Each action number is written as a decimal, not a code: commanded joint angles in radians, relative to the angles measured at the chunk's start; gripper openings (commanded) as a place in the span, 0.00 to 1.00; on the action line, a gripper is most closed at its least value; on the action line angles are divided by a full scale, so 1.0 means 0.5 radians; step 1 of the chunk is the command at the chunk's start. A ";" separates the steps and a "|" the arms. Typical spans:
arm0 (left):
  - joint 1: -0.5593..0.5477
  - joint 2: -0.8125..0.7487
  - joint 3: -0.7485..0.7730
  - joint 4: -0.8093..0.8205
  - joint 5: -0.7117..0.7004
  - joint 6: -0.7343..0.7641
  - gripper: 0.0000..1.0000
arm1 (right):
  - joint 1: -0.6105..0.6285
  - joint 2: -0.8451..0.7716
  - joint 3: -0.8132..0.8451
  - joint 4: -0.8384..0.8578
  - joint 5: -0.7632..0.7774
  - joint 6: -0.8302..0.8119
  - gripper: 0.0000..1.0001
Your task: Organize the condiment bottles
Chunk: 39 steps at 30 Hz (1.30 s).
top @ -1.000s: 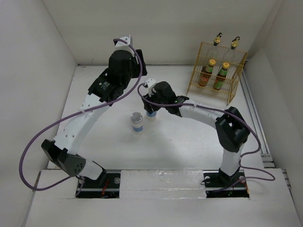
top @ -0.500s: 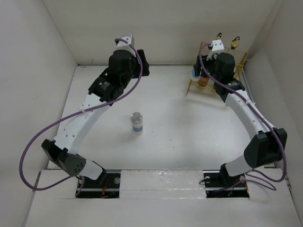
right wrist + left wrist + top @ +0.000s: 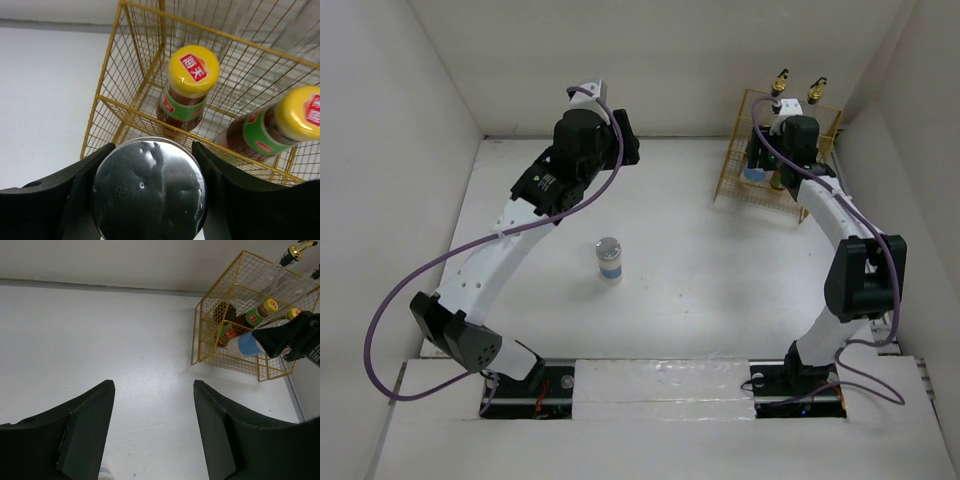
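Right gripper (image 3: 151,150) is clamped on one silver-lidded jar (image 3: 148,195), holding it right at the front rail of the yellow rack (image 3: 107,100). I can't quite tell if it's over the rail or just shy of it. Both yellow-capped sauce bottles (image 3: 190,85) sit inside, with the glass bottles (image 3: 780,85) behind them. Out mid-table stands the other jar (image 3: 609,259). My left gripper (image 3: 154,425) hangs open and empty, well apart from all that.
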 commanded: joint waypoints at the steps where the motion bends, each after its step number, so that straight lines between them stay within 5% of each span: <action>1: -0.004 -0.003 -0.027 0.092 0.039 -0.029 0.60 | -0.012 0.037 0.136 0.232 -0.051 0.023 0.34; 7: -0.004 0.015 -0.045 0.110 0.079 -0.047 0.60 | 0.007 0.178 0.111 0.232 -0.078 0.044 0.45; 16: -0.004 0.015 -0.027 0.092 0.060 -0.047 0.60 | 0.043 0.130 0.166 0.119 0.103 0.066 0.94; 22: -0.004 0.015 0.080 0.067 0.039 0.014 0.57 | 0.123 -0.250 0.109 0.070 0.222 0.001 0.99; 24: -0.004 0.015 0.120 0.067 0.021 0.014 0.52 | 0.230 -0.376 0.010 0.070 0.259 -0.017 0.89; 25: -0.004 0.015 0.160 0.067 0.020 0.014 0.44 | 0.273 -0.492 -0.109 0.100 0.238 -0.017 0.74; 26: -0.004 0.033 0.179 0.049 -0.001 0.032 0.35 | 0.325 -0.545 -0.171 0.100 0.192 -0.038 0.26; 27: -0.004 0.033 0.197 0.049 -0.019 0.032 0.27 | 0.389 -0.594 -0.232 0.128 0.076 -0.057 0.10; 28: -0.004 0.033 0.215 0.031 -0.041 0.032 0.21 | 0.536 -0.634 -0.287 0.128 -0.004 -0.093 0.02; 31: -0.004 0.033 0.289 0.012 -0.157 0.014 0.18 | 0.885 -0.751 -0.490 0.086 -0.200 -0.219 0.01; 32: -0.004 0.015 0.289 -0.012 -0.194 0.014 0.23 | 0.966 -0.769 -0.518 0.067 -0.253 -0.220 0.10; 33: -0.004 0.015 0.323 -0.031 -0.273 0.014 0.36 | 1.040 -0.769 -0.548 0.067 -0.296 -0.220 0.37; 36: -0.004 -0.007 0.424 -0.055 -0.317 0.014 0.54 | 1.294 -0.654 -0.604 0.067 -0.449 -0.220 0.91; 39: -0.004 -0.049 0.421 -0.074 -0.280 0.014 0.64 | 1.491 -0.427 -0.506 0.015 -0.523 -0.271 1.00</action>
